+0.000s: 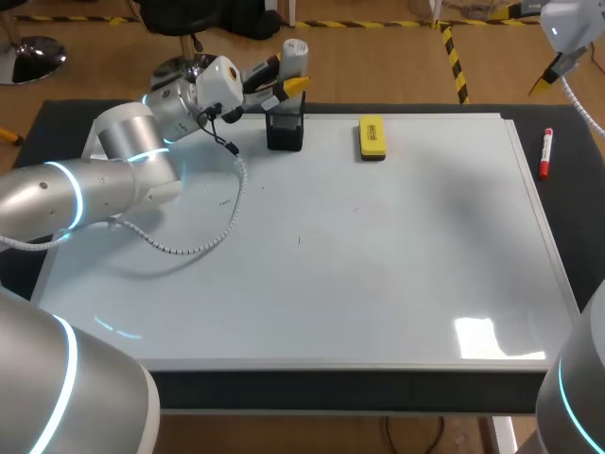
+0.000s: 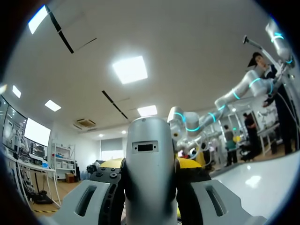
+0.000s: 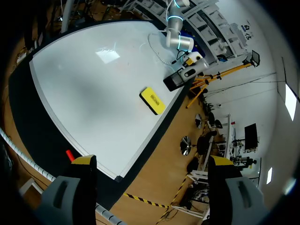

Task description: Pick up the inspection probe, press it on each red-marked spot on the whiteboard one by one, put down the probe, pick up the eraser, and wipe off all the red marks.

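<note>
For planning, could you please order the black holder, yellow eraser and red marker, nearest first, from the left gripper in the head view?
1. black holder, close by the left gripper.
2. yellow eraser, further right.
3. red marker, far right.

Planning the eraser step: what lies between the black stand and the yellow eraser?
Nothing; only bare whiteboard separates stand and eraser, clearest in the head view.

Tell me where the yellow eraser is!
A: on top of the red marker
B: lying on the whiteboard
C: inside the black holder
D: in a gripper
B: the yellow eraser lies flat on the whiteboard near its far edge, with nothing holding it.
</note>
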`<state>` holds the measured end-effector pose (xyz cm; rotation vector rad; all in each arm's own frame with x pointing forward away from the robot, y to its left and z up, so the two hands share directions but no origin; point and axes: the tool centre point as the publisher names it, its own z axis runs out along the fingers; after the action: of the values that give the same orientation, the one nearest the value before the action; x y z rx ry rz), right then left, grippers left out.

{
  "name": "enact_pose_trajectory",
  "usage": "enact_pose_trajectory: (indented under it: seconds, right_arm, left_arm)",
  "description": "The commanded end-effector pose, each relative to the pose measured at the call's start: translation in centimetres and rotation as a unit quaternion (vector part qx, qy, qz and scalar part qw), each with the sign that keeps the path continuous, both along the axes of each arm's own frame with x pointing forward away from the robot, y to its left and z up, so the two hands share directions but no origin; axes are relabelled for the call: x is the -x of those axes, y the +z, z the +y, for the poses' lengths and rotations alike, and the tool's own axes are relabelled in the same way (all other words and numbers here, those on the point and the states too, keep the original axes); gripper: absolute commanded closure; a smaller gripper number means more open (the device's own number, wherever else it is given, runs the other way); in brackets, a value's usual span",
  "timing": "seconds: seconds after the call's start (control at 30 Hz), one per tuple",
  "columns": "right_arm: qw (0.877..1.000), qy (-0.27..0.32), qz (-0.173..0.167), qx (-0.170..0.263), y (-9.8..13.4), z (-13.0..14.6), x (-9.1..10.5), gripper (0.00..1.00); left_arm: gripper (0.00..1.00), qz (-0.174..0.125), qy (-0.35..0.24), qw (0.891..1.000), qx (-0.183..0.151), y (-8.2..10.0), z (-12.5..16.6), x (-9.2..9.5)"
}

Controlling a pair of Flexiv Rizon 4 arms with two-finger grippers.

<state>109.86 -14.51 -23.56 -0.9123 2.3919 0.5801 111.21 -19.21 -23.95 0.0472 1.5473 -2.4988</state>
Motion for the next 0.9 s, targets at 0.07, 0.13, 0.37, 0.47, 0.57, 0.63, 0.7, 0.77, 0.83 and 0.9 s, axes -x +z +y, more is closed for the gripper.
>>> enact_pose_trajectory:
  seconds: [0.07, 0.13, 0.37, 0.47, 0.57, 0.63, 0.7, 0.77, 0.83, 0.9]
  right_arm:
    - [1.0, 0.001, 0.001, 0.002, 0.1, 0.0, -0.1, 0.0]
    - [1.0, 0.001, 0.001, 0.002, 0.1, 0.0, -0.1, 0.0]
    - [1.0, 0.001, 0.001, 0.002, 0.1, 0.0, -0.1, 0.0]
    - [1.0, 0.001, 0.001, 0.002, 0.1, 0.0, -0.1, 0.0]
    - [1.0, 0.001, 0.001, 0.002, 0.1, 0.0, -0.1, 0.0]
    - [1.0, 0.001, 0.001, 0.002, 0.1, 0.0, -0.1, 0.0]
    - [1.0, 0.001, 0.001, 0.002, 0.1, 0.0, -0.1, 0.0]
    - [1.0, 0.001, 0.001, 0.002, 0.1, 0.0, -0.1, 0.0]
    - [1.0, 0.001, 0.001, 0.002, 0.1, 0.0, -0.1, 0.0]
    - [1.0, 0.001, 0.001, 0.002, 0.1, 0.0, -0.1, 0.0]
  left_arm:
    - [1.0, -0.006, -0.002, 0.999, 0.04, -1.5, -0.2, 0.0]
    - [1.0, -0.005, -0.001, 0.999, 0.047, -1.7, -0.1, -0.1]
    - [1.0, 0.003, 0.006, 0.998, 0.06, -2.9, 0.5, -0.5]
    - [1.0, 0.005, 0.009, 0.998, 0.066, -3.6, 0.8, -0.6]
    - [1.0, 0.005, 0.01, 0.997, 0.075, -4.0, 0.9, -0.6]
    - [1.0, 0.0, 0.007, 0.996, 0.086, -4.2, 0.9, -0.6]
    - [1.0, 0.0, 0.007, 0.996, 0.088, -4.4, 0.9, -0.6]
    - [1.0, -0.001, 0.006, 0.996, 0.091, -4.4, 0.7, -0.7]
    - [1.0, -0.003, 0.004, 0.995, 0.097, -4.4, 0.6, -0.7]
    - [1.0, -0.003, 0.003, 0.995, 0.098, -4.4, 0.4, -0.9]
